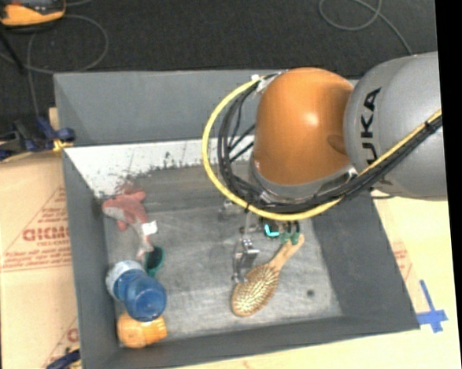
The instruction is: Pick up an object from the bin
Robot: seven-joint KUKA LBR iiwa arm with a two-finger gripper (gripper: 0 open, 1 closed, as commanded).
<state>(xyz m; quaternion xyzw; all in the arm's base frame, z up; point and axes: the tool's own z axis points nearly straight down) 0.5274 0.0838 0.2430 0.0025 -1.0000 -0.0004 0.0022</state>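
Pink toy (126,207), blue cup (140,292) were seen at bin (88,253) left, well apart. Gripper (246,259) was seen low, just beside wooden hairbrush (258,288) mid-bin, perhaps touching handle; claw state could not be told. Handle was best straddled squarely before closing.

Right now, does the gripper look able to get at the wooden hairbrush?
Probably yes. The gripper hangs close beside the hairbrush, which lies by itself on the bin floor with nothing on top of it.
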